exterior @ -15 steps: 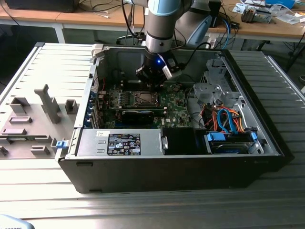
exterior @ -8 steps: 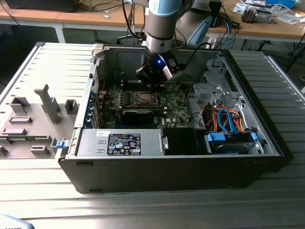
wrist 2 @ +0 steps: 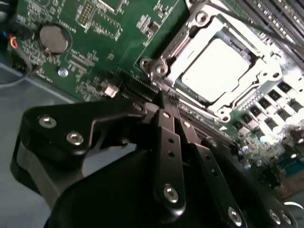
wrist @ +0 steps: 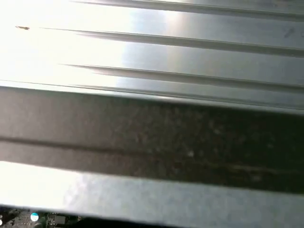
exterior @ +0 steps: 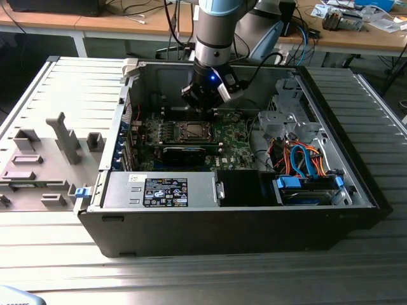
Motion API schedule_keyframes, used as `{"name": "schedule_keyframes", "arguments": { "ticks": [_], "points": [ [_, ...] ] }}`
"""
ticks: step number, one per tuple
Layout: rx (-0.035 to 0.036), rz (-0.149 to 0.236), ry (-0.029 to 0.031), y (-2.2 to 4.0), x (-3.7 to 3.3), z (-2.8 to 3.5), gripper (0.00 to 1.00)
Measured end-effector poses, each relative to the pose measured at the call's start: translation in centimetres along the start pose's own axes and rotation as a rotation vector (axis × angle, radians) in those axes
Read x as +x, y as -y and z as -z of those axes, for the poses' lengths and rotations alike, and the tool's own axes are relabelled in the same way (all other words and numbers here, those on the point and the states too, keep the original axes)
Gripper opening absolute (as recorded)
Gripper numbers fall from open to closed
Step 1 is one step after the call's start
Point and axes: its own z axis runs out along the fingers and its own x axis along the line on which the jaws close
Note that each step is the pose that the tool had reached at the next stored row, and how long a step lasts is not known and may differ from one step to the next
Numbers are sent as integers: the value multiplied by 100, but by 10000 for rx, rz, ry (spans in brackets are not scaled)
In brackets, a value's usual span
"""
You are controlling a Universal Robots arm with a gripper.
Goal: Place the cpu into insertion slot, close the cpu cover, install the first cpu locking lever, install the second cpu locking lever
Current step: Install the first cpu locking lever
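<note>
In the open case (exterior: 254, 216) on the table (exterior: 76, 89), the board (wrist 2: 95, 52) carries the slot (exterior: 191, 132) mid-board, the cpu (wrist 2: 216, 69) seated under the cover (wrist 2: 266, 78), and the pincer (wrist 2: 166, 102), fingers together and empty, should press any lever slowly.

The cpu (wrist 2: 216, 71) has a smooth, matt silvery metal face; the cpu cover (wrist 2: 259, 71) is shiny bare metal; the pincer (wrist 2: 166, 107) is matt black, with bright metal screws
</note>
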Motion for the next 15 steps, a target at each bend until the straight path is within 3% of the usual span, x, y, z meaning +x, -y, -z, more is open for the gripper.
{"name": "schedule_keyframes", "arguments": {
  "ticks": [1,2,4,11,15],
  "points": [
    [78,-2,-7,14,1,1,11],
    [221,-7,-22,36,3,2,11],
    [375,-13,-39,77,8,5,11],
    [758,-28,-78,207,22,16,11],
    [965,-34,-98,204,26,155,11]
  ]
}}
